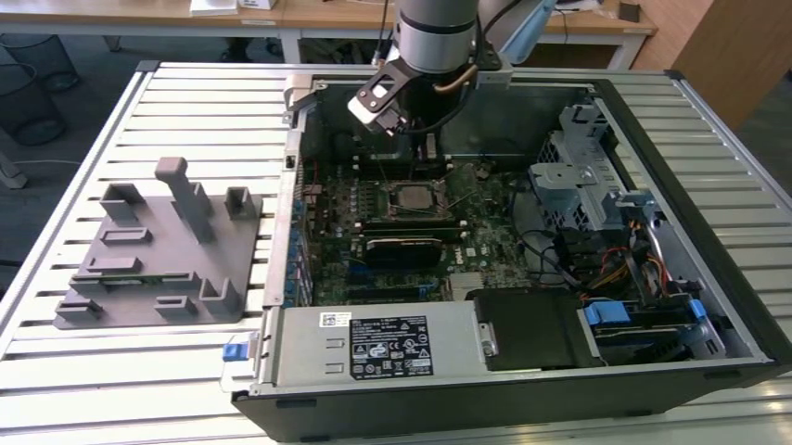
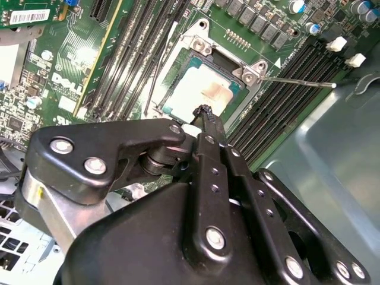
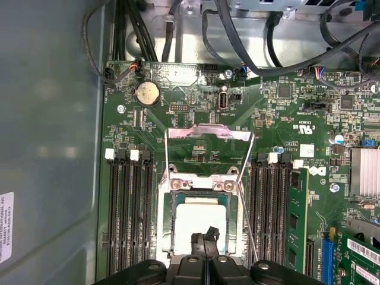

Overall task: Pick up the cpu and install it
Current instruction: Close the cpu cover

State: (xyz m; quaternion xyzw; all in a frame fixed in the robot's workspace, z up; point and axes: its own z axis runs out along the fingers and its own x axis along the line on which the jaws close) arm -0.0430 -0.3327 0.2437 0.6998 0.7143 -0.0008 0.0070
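Open computer case [image 1: 495, 413] on slatted table [image 1: 185, 102], wooden desks [image 1: 328, 14] behind, fingers [image 2: 208, 122] clenched empty above socketed cpu [image 2: 196, 89].

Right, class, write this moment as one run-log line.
cpu: lying in socket | gripper: shut, over cpu, contact unclear | retention frame: raised open

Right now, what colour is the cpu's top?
Silvery white, with a tan smudge; the cpu shows best in the second wrist view.

Claw [image 3: 205, 238] above cpu [image 3: 189, 218], perhaps in contact.
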